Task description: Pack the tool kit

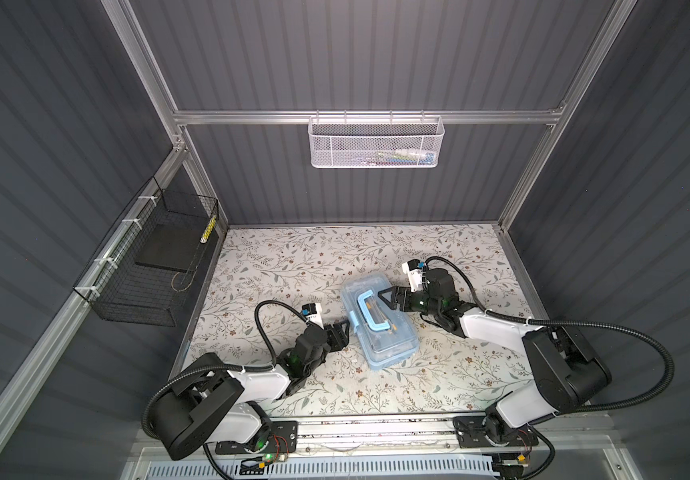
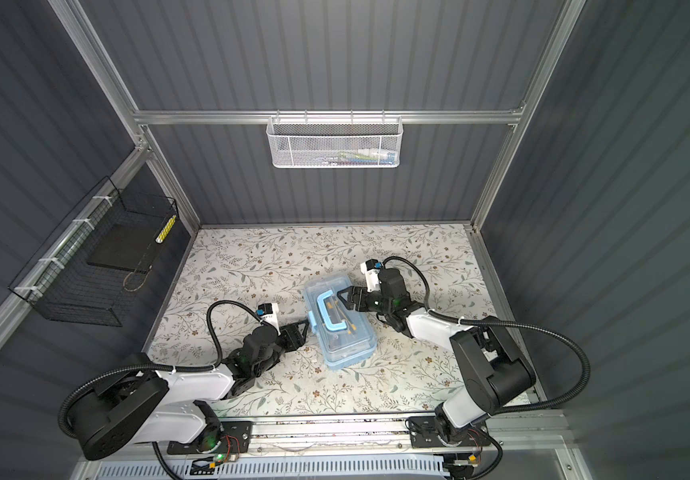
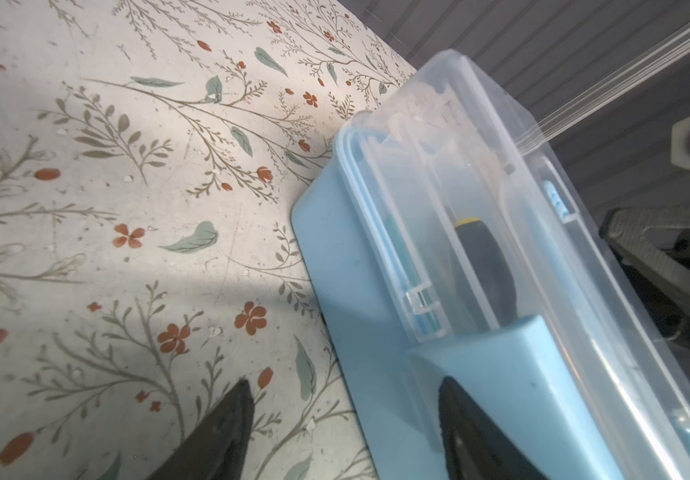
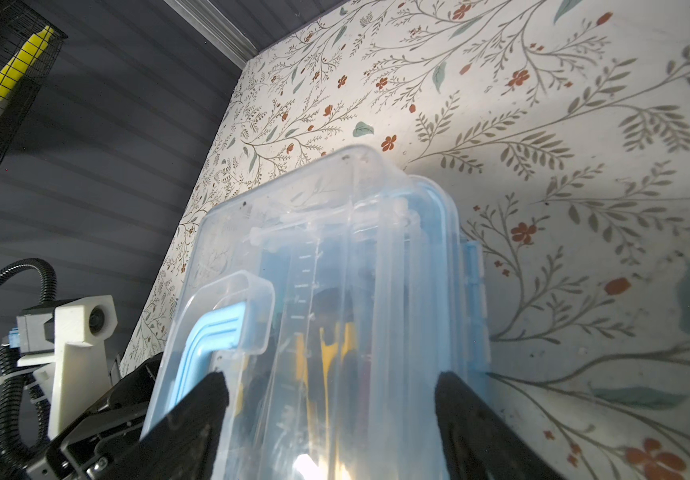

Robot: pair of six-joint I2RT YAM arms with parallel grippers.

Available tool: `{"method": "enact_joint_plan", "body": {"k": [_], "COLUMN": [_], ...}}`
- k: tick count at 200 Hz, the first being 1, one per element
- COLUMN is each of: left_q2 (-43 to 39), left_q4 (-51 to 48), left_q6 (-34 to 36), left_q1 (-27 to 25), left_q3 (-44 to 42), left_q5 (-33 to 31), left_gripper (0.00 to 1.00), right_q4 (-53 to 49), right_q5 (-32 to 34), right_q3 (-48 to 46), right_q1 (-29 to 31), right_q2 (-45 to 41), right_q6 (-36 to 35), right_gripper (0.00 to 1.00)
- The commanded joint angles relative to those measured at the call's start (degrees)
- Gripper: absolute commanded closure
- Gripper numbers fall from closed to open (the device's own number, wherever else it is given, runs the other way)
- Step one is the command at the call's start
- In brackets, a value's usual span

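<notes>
A: Where's the tool kit [image 1: 380, 323]?

B: Mid floral mat [image 1: 293, 257], clear lid shut, pale-blue arched handle [image 1: 373, 311] flat on top.

A: The arms?

B: Both low. Left gripper [image 1: 345, 328] spread wide against its latch side; right gripper [image 1: 385, 296] spread across its far corner. Bare mat all round it.

The whole table [image 1: 480, 257] is seen steeply from above in both top views; the tool kit [image 3: 480, 257] is seen close by both wrist cameras.

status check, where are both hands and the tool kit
Left hand open at the tool kit latch side. Right hand open, straddling its lid. Kit closed, nothing in the way.
</notes>
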Motion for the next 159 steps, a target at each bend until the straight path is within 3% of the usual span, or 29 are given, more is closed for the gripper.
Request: {"method": "enact_joint_plan", "body": {"k": [1,60,159], "left_q2": [0.8,-3.45,-0.1], "left_q4": [11.73,9.13,15.2], "left_q6": [-3.36,-4.49,-4.92], "left_q1": [-1.28,-1.25,-1.31], "left_q3": [0.5,-1.22,-0.69], "left_q5": [9.82,8.53,10.31], "left_gripper": [0.23,0.11,0.15], "right_q4": [-6.61,-6.28,-6.62], "right_q5": [-3.35,-3.47,-3.59], "right_q3": [-2.3,-2.36,-2.07], "right_q1": [2.06,2.04,2.01], "right_q2": [1.87,2.13,2.22], "right_q6": [0.6,0.69,0.51], "right_gripper": [0.19,0.2,0.2]}}
